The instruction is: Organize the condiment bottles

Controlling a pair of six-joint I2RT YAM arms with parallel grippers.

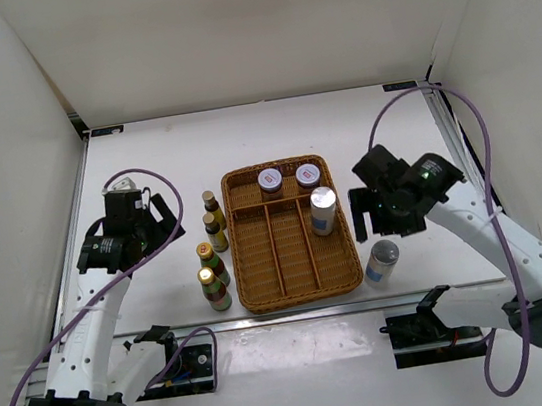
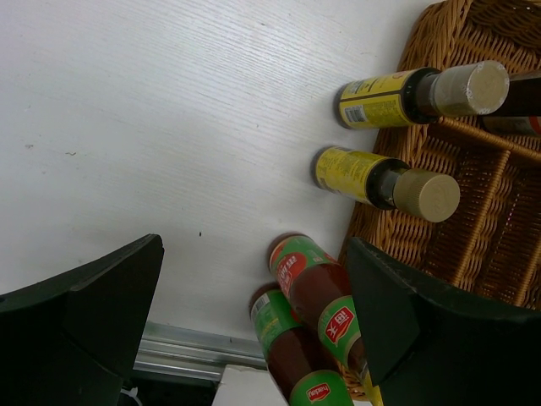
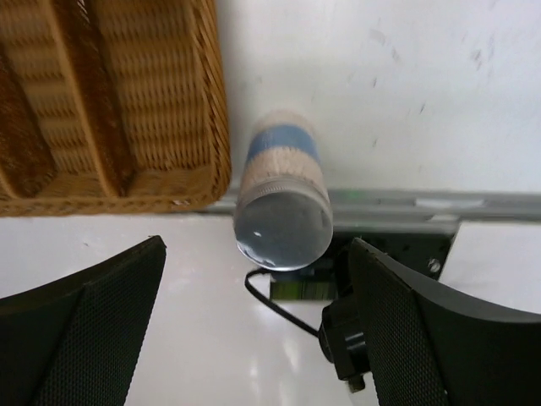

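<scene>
inside the wicker tray (image 1: 291, 302) sit two purple-lidded jars (image 1: 270, 179) and one silver-capped bottle (image 1: 323, 208); four dark bottles (image 1: 213, 284), one pale bottle (image 1: 382, 260) wait outside; left gripper (image 2: 254, 254), right gripper (image 3: 256, 245) spread empty.

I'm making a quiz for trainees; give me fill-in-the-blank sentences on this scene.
The wicker tray holds ____ purple-lidded jars. Four gold-capped bottles stand on the tray's ____ side. One silver-capped bottle stands outside the tray, on the ____. The left gripper and right gripper are both ____.
Missing: two; left; table; open.
</scene>
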